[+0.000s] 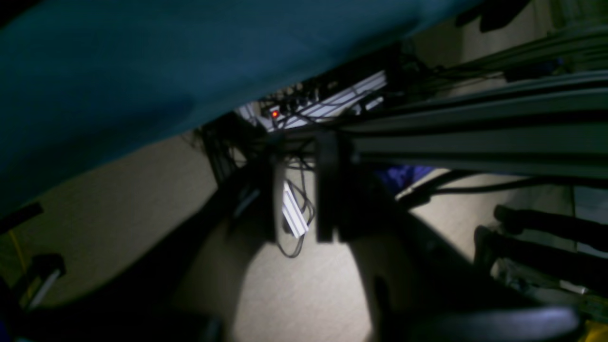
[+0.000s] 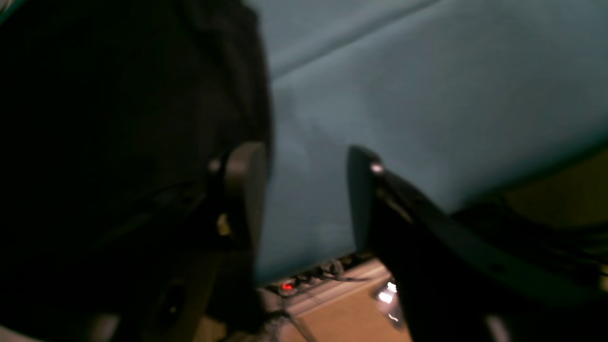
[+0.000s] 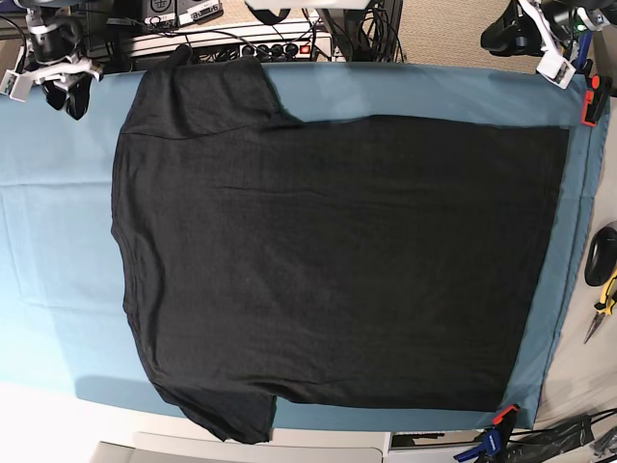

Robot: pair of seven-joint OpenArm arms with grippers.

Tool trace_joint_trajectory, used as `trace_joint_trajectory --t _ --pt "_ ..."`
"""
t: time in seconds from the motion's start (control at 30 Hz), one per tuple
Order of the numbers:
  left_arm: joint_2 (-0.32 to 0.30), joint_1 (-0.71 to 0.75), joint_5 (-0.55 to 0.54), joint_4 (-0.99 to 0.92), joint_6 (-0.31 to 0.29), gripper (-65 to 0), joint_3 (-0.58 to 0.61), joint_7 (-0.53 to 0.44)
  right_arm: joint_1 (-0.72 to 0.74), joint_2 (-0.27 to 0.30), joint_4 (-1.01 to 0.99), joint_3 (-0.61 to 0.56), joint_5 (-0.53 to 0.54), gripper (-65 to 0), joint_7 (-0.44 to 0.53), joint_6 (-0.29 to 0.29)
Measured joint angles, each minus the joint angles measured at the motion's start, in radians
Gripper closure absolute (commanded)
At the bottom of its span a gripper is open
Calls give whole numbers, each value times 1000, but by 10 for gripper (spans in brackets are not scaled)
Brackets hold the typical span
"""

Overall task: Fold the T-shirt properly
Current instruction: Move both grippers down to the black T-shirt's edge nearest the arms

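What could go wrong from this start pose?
1. The T-shirt nearly covers the teal table cover; its lower sleeve hangs past the cover's edge, so a fold could drag it off.
2. Jaws may pinch cover along with shirt and pull against the orange clamp.
3. The right gripper is open beside black fabric, off at the table's corner; the left gripper is also off the cloth, its state unclear.

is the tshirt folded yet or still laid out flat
Spread flat, unfolded: the T-shirt lies open on the teal table cover, both sleeves out, plain black side up.
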Motion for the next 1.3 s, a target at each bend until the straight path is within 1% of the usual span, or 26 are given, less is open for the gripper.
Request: trace_joint_trajectory --t 0.03,0.1,0.2,0.27,0.37,0.47,0.5,0.53,0.63,0.77,1.0,1.13,1.17,1.2,1.23,1.3 --pt "0 0 2 0 0 -132 0 0 10 0 0 0 -6 -291 -8 -23" --pt "1 0 0 0 0 -131 0 0 20 1 -9 0 -13 -291 -20 -17" --pt "0 0 1 0 0 -131 0 0 55 1 -99 -2 -9 -291 -27 -18" --pt "0 0 0 0 0 -131 0 0 83 1 -188 -2 37 -291 -60 -10" --pt "0 0 0 0 0 -131 0 0 111 0 -304 -2 139 -291 -133 62" --pt "0 0 3 0 0 -131 0 0 124 1 -359 -2 254 -291 -172 117" --pt "0 0 2 0 0 -131 0 0 125 0 -364 -2 269 -291 -183 137" --pt "1 0 2 0 0 -131 0 0 124 0 -364 -2 281 -291 -198 143" --pt "0 -6 3 0 0 -131 0 5 124 2 -364 -2 293 -291 -210 158" --pt "0 -43 3 0 0 -131 0 14 124 6 -364 -20 300 -291 -223 159" --pt "1 -68 12 0 0 -131 0 22 126 10 -357 -172 301 -290 -194 175" --pt "1 -69 18 0 0 -131 0 22 128 12 -356 -196 259 -289 -164 185" --pt "1 -68 18 0 0 -131 0 22 128 12 -356 -196 249 -284 -160 190" --pt "1 -68 18 0 0 -131 0 22 130 11 -356 -195 233 -255 -152 192" --pt "1 -71 18 0 0 -131 0 22 131 11 -356 -194 209 -210 -142 192" --pt "2 -84 19 0 0 -131 0 22 132 11 -356 -194 177 -96 -120 187"
